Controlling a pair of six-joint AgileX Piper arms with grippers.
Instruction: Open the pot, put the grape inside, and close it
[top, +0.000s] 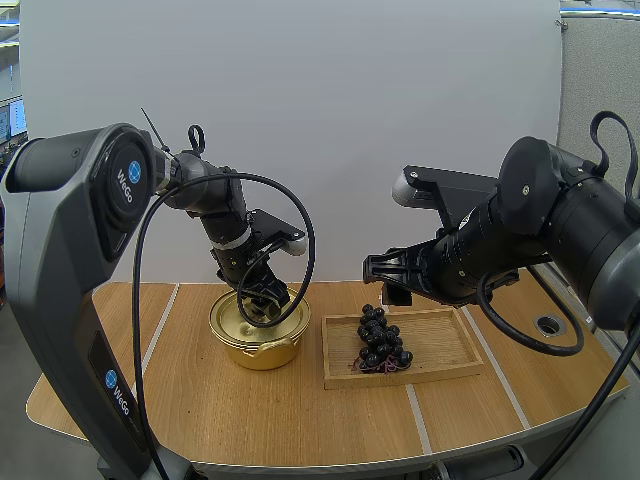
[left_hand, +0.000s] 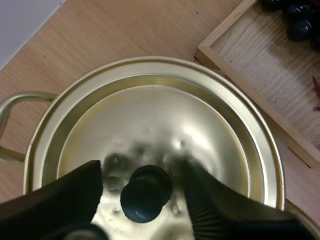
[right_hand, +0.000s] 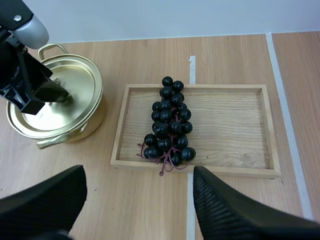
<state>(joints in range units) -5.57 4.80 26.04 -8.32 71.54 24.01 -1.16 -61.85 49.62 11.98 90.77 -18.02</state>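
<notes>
Pot lid on; L gripper straddles knob.

your left gripper straddles the knob, blocking the pot lid from above. the grapes lie unobstructed from above in the tray; bare table in front.

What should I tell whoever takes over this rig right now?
The left gripper is open, one finger on either side of the black knob on the round gold lid, not yet closed on it.
The right gripper is open, hanging above the table near the shallow wooden tray.
The bunch of dark grapes lies in the tray; the lid sits on the gold metal pot beside it.
Done: nothing. Left: lift lid, put grapes in, close.
</notes>
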